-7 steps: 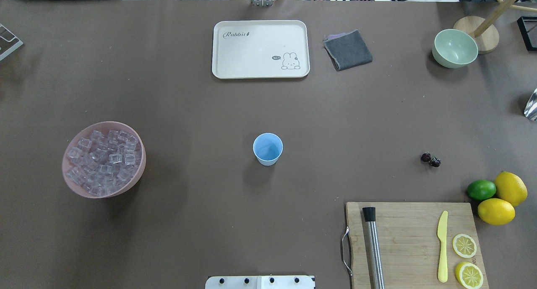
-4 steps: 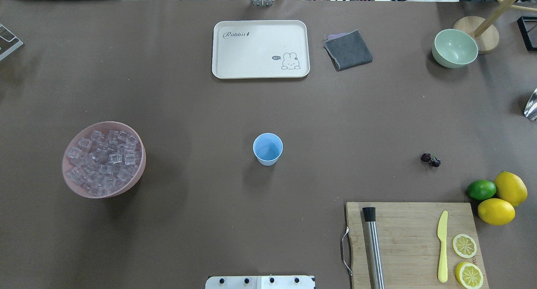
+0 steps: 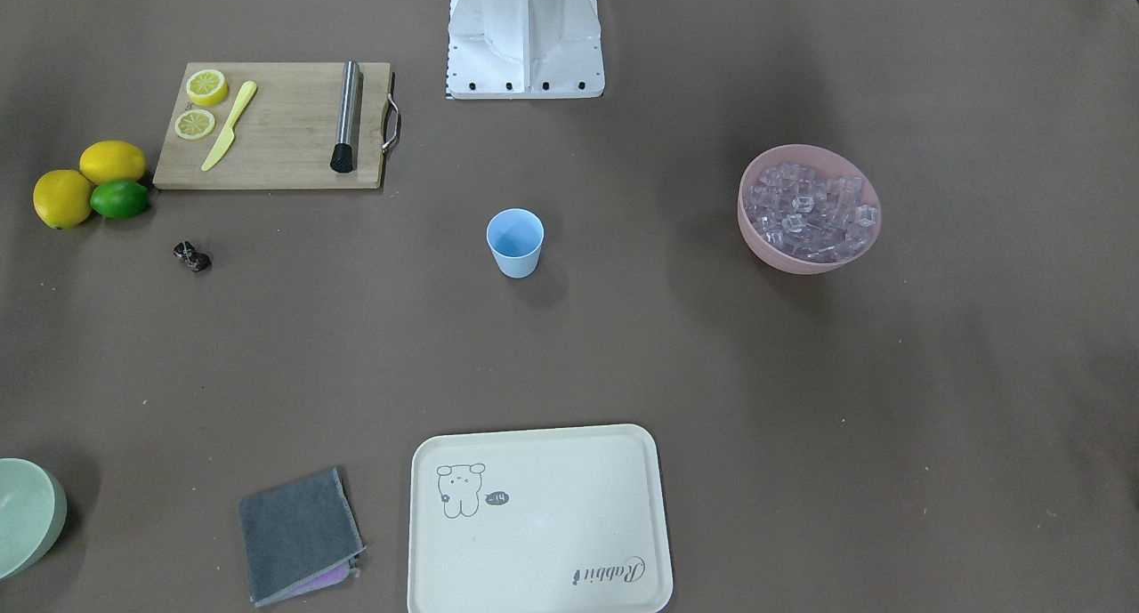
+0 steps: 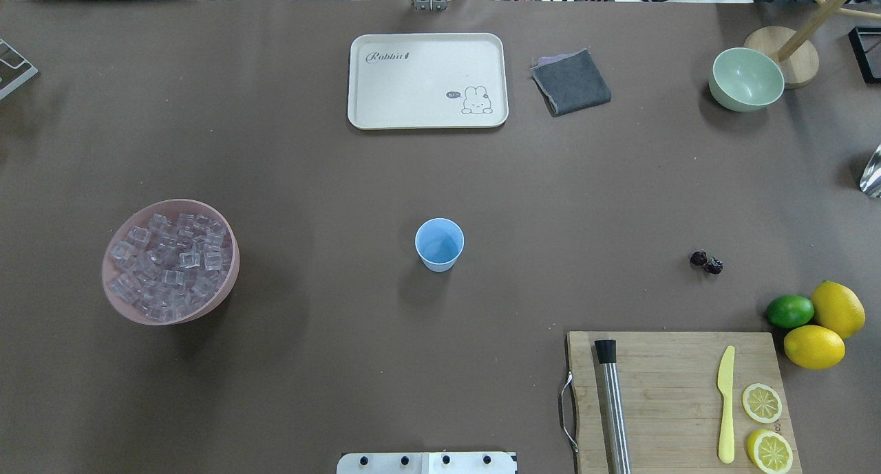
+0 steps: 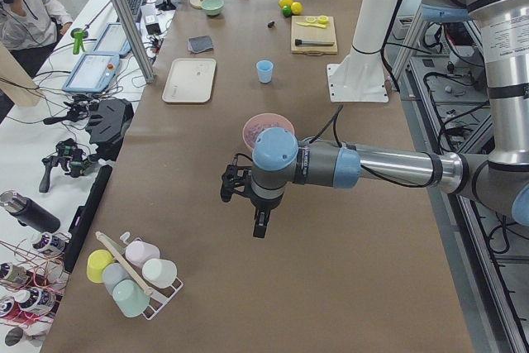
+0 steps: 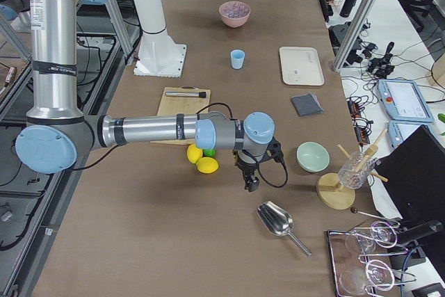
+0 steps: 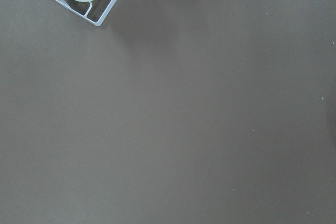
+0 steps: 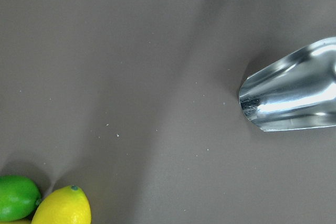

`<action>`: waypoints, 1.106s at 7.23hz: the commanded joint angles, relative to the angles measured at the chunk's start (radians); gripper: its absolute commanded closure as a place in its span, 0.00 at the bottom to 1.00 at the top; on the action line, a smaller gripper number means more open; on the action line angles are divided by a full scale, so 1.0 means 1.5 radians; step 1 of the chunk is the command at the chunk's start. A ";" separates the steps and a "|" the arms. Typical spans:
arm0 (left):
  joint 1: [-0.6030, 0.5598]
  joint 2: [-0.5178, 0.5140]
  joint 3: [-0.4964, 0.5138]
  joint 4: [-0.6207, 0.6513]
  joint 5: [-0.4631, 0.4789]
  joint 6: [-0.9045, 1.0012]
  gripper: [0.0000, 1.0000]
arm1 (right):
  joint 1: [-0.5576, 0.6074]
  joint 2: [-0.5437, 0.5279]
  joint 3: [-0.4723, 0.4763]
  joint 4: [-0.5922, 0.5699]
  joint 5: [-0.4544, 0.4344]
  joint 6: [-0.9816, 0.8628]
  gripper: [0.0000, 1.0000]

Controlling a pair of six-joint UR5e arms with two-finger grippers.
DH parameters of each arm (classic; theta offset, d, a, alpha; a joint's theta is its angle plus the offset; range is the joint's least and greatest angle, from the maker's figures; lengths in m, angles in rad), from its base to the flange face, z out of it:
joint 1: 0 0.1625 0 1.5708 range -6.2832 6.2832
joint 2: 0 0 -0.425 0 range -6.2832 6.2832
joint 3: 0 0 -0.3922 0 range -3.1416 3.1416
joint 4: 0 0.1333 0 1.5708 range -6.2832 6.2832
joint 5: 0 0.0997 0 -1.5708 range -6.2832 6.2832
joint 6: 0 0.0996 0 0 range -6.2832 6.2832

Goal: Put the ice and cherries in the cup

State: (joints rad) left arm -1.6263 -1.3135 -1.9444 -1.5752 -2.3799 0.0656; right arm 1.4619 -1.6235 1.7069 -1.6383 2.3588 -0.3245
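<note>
The blue cup (image 4: 439, 243) stands upright in the middle of the desk (image 4: 330, 185). It looks empty, so I think the job has not started yet.

The ice (image 4: 168, 261) is a heap of clear cubes in the pink bowl (image 4: 113, 298), well off to the robot's left of the cup. The cherries (image 4: 707, 261) are a tiny dark clump lying on the bare desk, well off to the robot's right of the cup and near the lime (image 4: 789, 311) and the two lemons (image 4: 826, 329).

The left tool (image 5: 259, 229) hangs over bare desk, out past the pink bowl at the left end. So the bowl sits between that tool and the cup. The left arm is the nearer one for the ice.

The right tool (image 6: 249, 182) hangs out past the lemons at the right end, close to a shiny metal scoop (image 6: 278, 222). The cherries lie back toward the middle from it. The right arm is the nearer one for the cherries.

Both tools are wide open. Neither seems to carry anything.
</note>
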 commanded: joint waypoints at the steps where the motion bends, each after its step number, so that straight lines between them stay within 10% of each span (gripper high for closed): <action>1: 0.001 0.003 -0.010 -0.003 -0.003 -0.006 0.02 | 0.000 -0.008 0.002 0.001 0.022 0.000 0.00; 4: 0.001 -0.011 -0.016 -0.037 -0.023 -0.005 0.03 | 0.000 -0.009 0.006 0.000 0.026 0.003 0.00; 8: 0.097 -0.024 -0.024 -0.157 -0.100 -0.406 0.02 | 0.000 -0.015 0.001 0.000 0.048 0.004 0.00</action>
State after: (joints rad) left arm -1.5458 -1.3417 -1.9768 -1.7629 -2.5280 -0.3799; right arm 1.4619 -1.6452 1.7118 -1.6383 2.4280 -0.3159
